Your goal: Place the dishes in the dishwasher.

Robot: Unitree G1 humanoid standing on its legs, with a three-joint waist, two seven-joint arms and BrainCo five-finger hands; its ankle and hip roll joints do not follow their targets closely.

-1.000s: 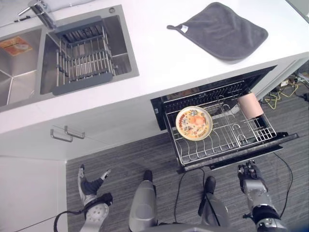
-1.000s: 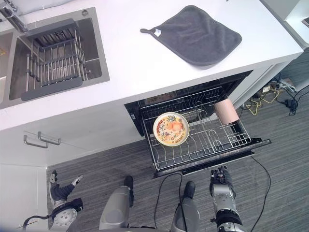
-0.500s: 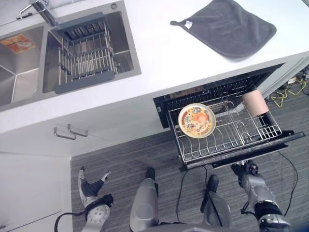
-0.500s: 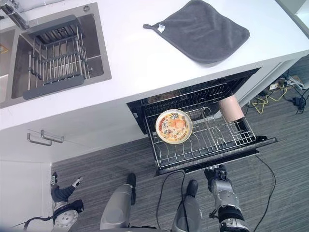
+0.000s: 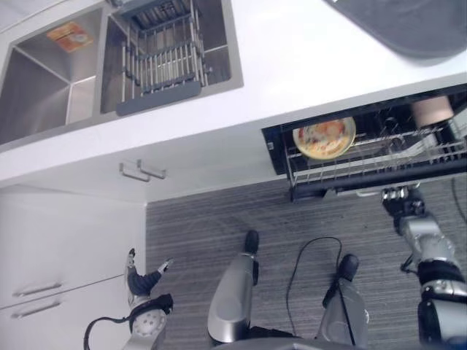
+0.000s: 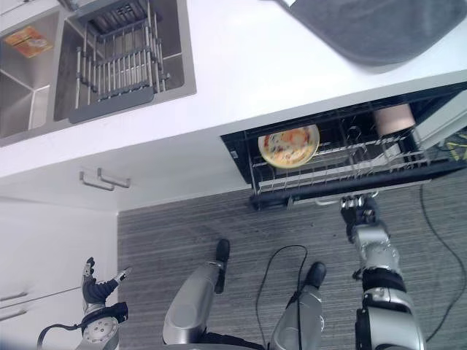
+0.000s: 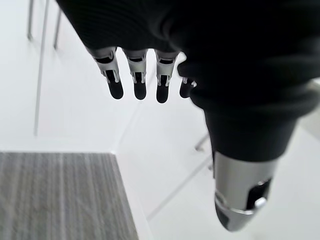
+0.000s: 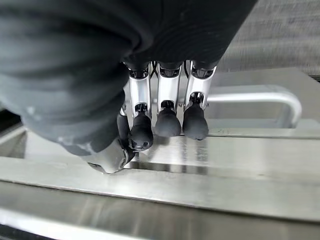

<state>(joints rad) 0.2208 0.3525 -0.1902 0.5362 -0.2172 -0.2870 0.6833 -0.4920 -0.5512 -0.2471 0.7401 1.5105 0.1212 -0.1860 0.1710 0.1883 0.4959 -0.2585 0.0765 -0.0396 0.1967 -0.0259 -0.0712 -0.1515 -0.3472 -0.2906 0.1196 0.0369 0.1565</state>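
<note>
A patterned orange plate (image 5: 324, 138) stands in the wire rack (image 5: 379, 164) of the dishwasher drawer under the counter. A pink cup (image 5: 430, 111) lies at the rack's right end. The drawer is partly slid in. My right hand (image 5: 403, 203) is at the drawer's front, its fingers curled. In the right wrist view its fingertips (image 8: 165, 120) rest on the steel front panel (image 8: 235, 150), below the bar handle (image 8: 270, 95), holding nothing. My left hand (image 5: 142, 281) hangs low by the white cabinets, its fingers (image 7: 140, 85) straight.
Above the cabinets, the white counter (image 5: 292, 65) has a double sink (image 5: 44, 80). A dark drain basket (image 5: 164, 51) sits in the sink, and an orange item (image 5: 69, 34) lies in the other basin. A grey cloth (image 5: 408, 29) lies on the counter. Cabinet handles (image 5: 142, 172) stick out.
The drawer has slid partly back under the counter with my right hand following its front. The camera has also shifted, so the whole scene sits differently. The left hand stays idle.
</note>
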